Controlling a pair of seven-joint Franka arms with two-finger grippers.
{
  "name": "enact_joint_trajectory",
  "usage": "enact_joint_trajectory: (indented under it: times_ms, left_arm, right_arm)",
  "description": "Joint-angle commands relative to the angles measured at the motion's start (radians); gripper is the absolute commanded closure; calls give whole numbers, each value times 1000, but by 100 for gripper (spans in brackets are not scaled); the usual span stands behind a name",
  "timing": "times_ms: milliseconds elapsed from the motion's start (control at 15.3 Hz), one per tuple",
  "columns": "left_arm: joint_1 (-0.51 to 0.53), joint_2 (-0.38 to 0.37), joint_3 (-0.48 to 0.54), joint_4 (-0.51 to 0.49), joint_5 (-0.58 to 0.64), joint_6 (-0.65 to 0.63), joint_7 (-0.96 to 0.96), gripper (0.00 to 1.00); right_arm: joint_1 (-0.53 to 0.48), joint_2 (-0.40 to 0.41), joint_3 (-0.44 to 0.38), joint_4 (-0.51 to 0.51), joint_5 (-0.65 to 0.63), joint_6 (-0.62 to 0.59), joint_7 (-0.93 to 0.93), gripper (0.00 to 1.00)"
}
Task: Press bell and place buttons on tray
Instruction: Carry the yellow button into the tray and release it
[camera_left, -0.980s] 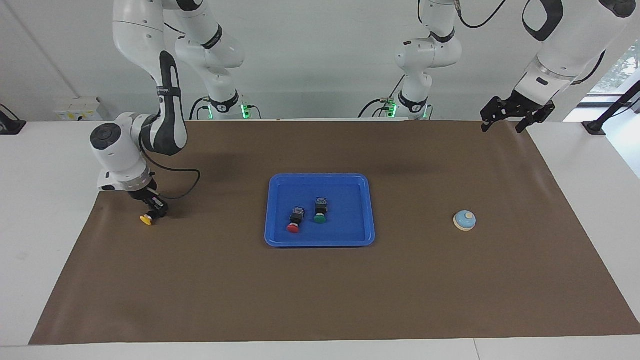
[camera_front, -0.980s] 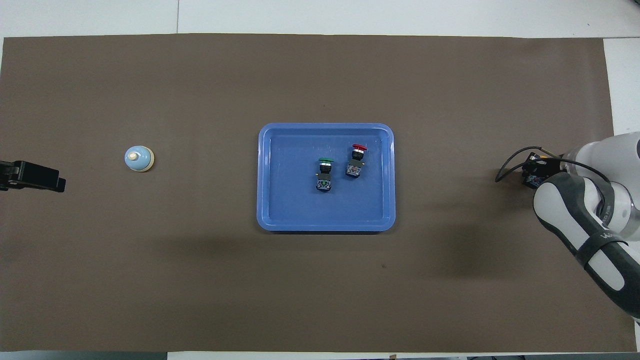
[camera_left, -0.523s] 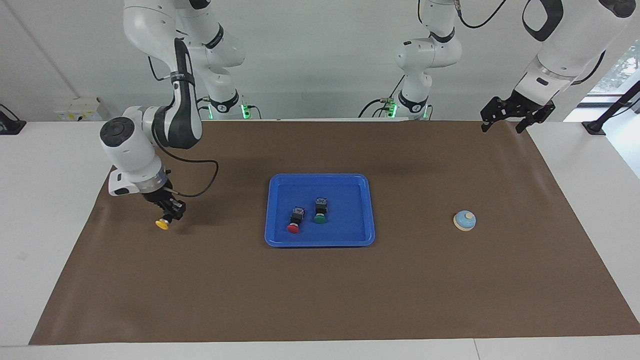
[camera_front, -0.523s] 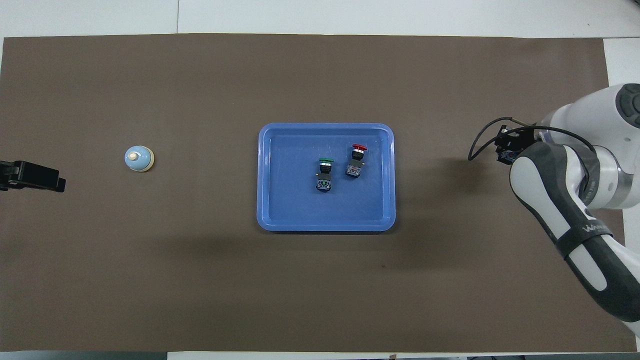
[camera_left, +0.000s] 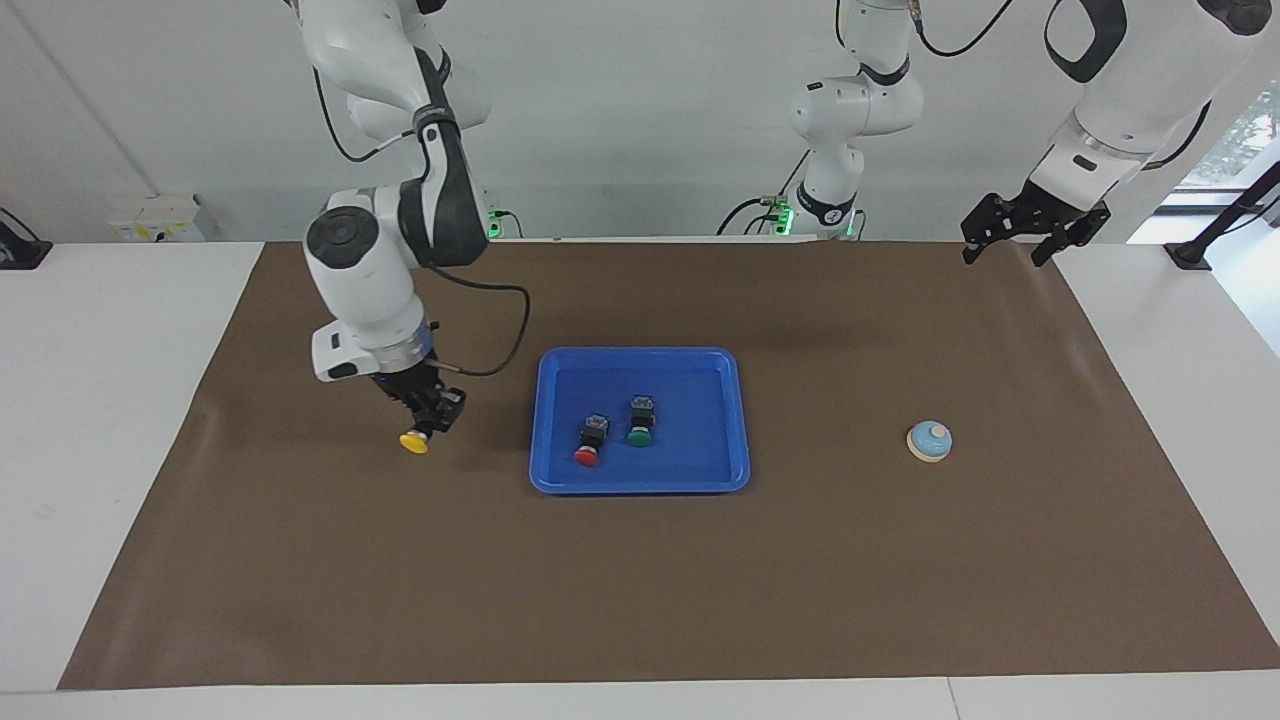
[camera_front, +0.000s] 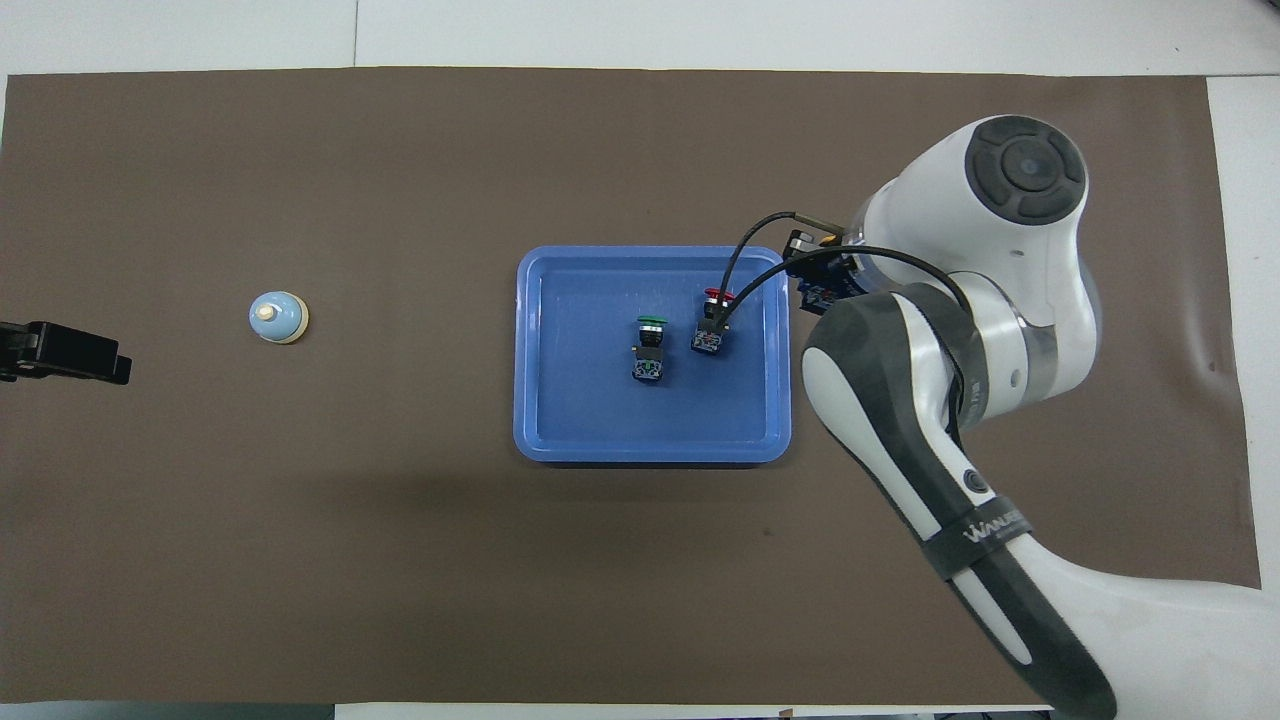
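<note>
The right gripper (camera_left: 428, 425) carries the yellow button (camera_left: 414, 442), clamped, over the brown mat (camera_left: 640, 580) beside the blue tray (camera_left: 742, 420). The red button (camera_left: 587, 456) and green button (camera_left: 640, 436) lie inside. Next: cross the rim, lower, release. The left gripper (camera_left: 1020, 240) waits open (bell (camera_left: 929, 440) toward its end). White wall.

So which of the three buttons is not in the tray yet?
The yellow button. The right hand holds it above the brown mat beside the blue tray, while the red button and green button lie inside it.
</note>
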Motion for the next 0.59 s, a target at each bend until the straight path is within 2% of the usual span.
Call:
enact_joint_trajectory:
  times_ms: [0, 261, 523]
  left_arm:
    - [-4, -2, 5, 9, -2, -8, 6, 0]
    - [-4, -2, 5, 9, -2, -8, 6, 0]
    - [-4, -2, 5, 9, -2, -8, 6, 0]
  right_arm:
    - [75, 73, -6, 112, 38, -30, 15, 100]
    - [201, 207, -8, 244, 32, -39, 20, 100]
    - [279, 277, -6, 252, 23, 25, 21, 100]
